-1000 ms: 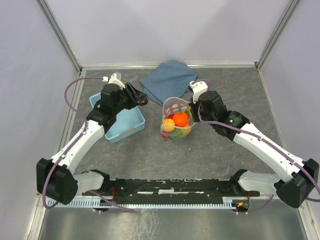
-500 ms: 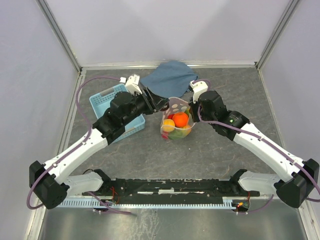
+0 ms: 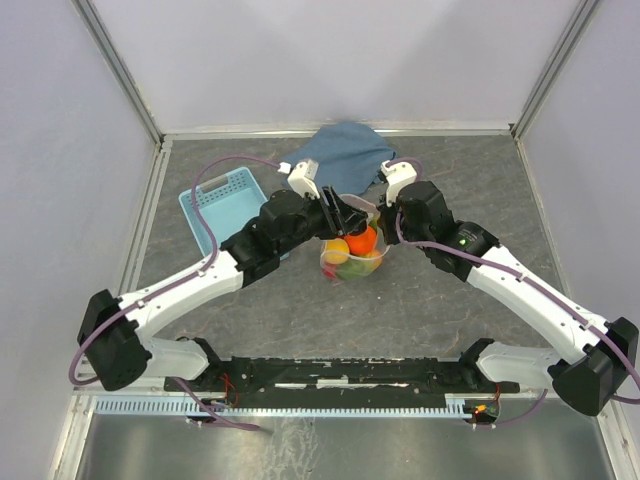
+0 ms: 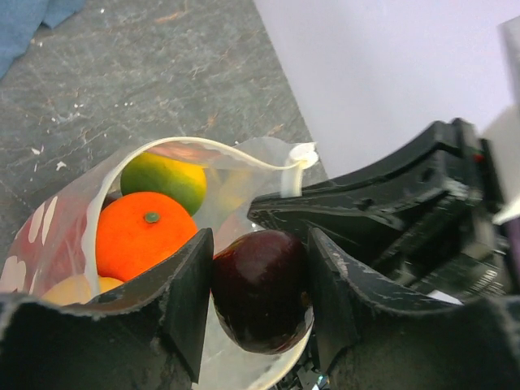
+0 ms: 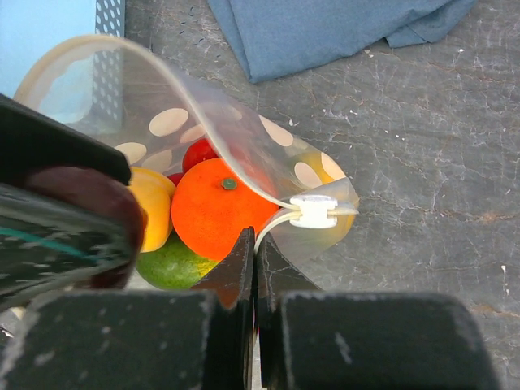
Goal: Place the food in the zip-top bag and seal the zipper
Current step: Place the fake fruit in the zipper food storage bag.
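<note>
Zip-top bag (image 3: 352, 248) stands upright mid-table between the two arms, with its mouth open and facing up. Right gripper (image 5: 253, 244): jaws fully closed, pinching the bag's rim just beside the white slider (image 5: 313, 210) and holding that side of the mouth up. Left gripper (image 4: 260, 260): jaws about half open, clamped on the dark purple fruit (image 4: 262, 288) right over the mouth. Cannot tell whether the fruit is already below the rim. Inside the bag: orange fruit (image 4: 142, 236), green fruit (image 4: 165, 177), yellow fruit (image 5: 154, 207) and a sliver of red fruit (image 5: 201, 152).

Step in hand, my read: drop the purple one in.
- Go a touch lower first so it sits inside the rim.
- Aim for the gap next to the orange fruit, then spread the jaws without snagging the thin film.
- The bag looks nearly full, so a high release could leave the fruit perched on top and let it roll out.
- The right pinch must not let go, or the mouth likely folds.
- Lift straight up afterwards so the rim isn't dragged.

Zipper is not yet sealed.

Table (image 3: 430, 320): dark grey, stone-like, matte, with pale scuffs and flecks. Blue cloth (image 3: 340, 155) lies behind the bag toward the back edge. Light-blue basket (image 3: 215, 195) sits to the left, partly hidden by the left arm. Plain pale walls (image 3: 330, 60) stand on three sides, with metal rails at the corners.
</note>
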`<state>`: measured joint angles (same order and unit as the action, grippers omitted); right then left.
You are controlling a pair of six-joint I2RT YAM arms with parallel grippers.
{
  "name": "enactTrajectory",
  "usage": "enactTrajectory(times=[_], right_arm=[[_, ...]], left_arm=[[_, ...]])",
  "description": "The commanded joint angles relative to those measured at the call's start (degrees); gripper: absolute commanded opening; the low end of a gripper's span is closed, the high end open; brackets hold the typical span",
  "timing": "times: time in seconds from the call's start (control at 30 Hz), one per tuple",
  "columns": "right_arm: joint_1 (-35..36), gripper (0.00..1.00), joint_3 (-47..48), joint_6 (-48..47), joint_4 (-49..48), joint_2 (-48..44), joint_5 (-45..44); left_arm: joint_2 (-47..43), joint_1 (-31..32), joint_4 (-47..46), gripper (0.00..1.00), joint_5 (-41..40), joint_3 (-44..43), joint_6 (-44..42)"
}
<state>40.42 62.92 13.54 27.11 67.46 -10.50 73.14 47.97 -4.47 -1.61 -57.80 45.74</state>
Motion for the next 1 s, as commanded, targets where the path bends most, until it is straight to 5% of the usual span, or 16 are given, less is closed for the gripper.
enactTrajectory(times=[0.0,0.27,0.97], right_arm=[[-0.04,0.02,1.73,1.03,-1.14,-1.65,0.48],[-0.10,0.02,1.32,1.13,-0.83,-2.17,-0.56],[-0.04,0.02,2.37,0.94,1.51,-2.10,-3.67]], left_arm=[[2.29,0.52,-2.82,0.59,-1.69,-3.99,-3.50],[2.04,0.59,0.00,0.75,-0.66,-6.43,-7.54],[-13.35,0.63,21.32,0.79,1.24,0.47,-19.79]])
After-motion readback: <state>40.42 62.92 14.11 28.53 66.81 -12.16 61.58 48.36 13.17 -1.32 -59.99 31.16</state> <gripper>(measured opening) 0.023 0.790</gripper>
